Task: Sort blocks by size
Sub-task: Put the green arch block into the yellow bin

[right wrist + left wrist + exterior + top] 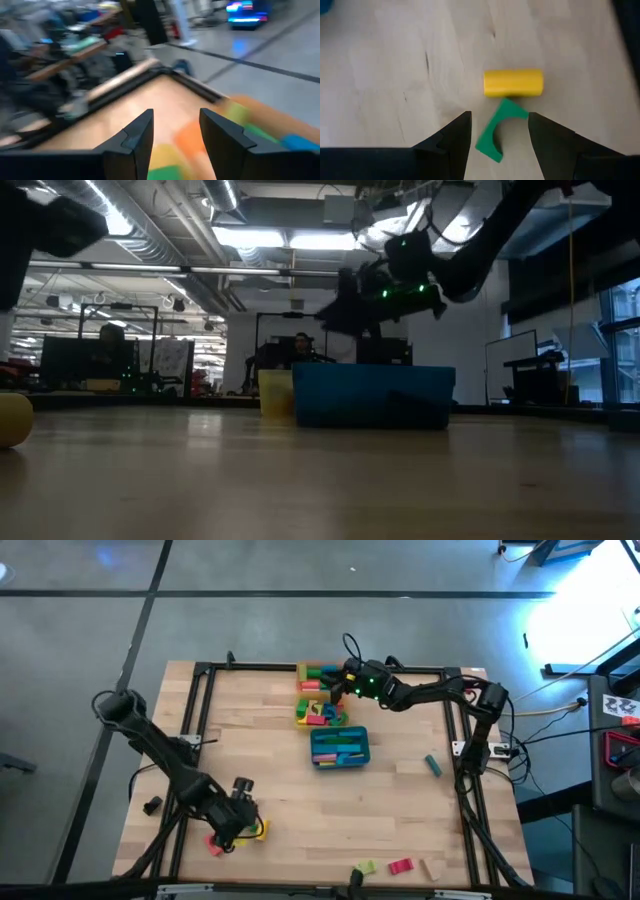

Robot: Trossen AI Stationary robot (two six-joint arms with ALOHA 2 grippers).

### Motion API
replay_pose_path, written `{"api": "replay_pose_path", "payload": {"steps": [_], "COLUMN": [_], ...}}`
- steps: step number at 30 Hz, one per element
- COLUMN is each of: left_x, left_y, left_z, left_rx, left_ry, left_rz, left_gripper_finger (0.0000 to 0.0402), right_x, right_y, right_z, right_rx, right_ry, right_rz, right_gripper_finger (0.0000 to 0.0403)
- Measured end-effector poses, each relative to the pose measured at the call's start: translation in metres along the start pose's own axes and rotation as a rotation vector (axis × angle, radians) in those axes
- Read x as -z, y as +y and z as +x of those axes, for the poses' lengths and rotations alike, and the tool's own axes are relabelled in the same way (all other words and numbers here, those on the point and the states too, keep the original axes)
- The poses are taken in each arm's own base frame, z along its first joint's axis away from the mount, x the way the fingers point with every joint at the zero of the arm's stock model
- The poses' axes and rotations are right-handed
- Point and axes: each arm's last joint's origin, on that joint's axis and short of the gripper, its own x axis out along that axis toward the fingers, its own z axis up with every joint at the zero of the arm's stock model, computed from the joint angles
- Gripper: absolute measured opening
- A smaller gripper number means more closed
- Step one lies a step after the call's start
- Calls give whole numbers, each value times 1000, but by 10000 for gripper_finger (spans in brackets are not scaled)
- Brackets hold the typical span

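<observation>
Hovering low over the near left part of the surface (pixel 300 790), the left gripper (pixel 499 131) has its jaws set apart, and a green arch block (pixel 499 131) lies flat on the wood in the gap between them; the wrist view shows space on both sides of it, so nothing is clamped. A yellow cylinder (pixel 513 83) lies on its side just past the arch, touching or nearly touching its far corner. The left arm runs from its base at the left edge diagonally toward the front, bent down at the wrist. A red block (pixel 214 847) lies close by that gripper.

The right gripper (pixel 175 131) hangs above the far middle of the surface, over the orange tray (pixel 318 678) full of mixed blocks. Its jaws stand partly apart, and whether anything sits between them cannot be told from the blurred wrist view. The right arm stretches from its post at the right edge, nearly level, toward the trays.

Beside the orange tray sits the yellow tray (pixel 320 713), then the teal tray (pixel 340 747), each holding blocks. Loose blocks lie at the right, one teal (pixel 432 764), and along the front edge, green (pixel 366 867), pink (pixel 400 865) and tan (pixel 431 869).
</observation>
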Motion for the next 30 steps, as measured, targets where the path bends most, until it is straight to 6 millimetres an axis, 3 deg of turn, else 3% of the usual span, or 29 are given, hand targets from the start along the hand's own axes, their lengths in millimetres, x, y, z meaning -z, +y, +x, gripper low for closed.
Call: {"api": "replay_pose_path", "payload": {"steps": [8, 13, 16, 23, 30], "left_x": [4, 7, 9, 12, 8], "left_y": [-7, -10, -12, -13, -4], "left_z": [34, 50, 59, 80, 79], "left_rx": [-50, -56, -59, -73, -60], "left_ry": [119, 181, 219, 286, 286], "left_rz": [134, 171, 201, 253, 229], "left_gripper_finger": [180, 180, 180, 168, 74], "right_x": [-52, -87, -98, -91, -60], "right_y": [29, 51, 69, 135, 193], "right_z": [-31, -69, -96, -152, -198], "right_rx": [-278, -458, -584, -730, -734], "right_ry": [-69, -18, 81, 293, 449], "right_rz": [-32, 5, 50, 68, 16], "right_gripper_finger": [161, 161, 161, 161, 161]}}
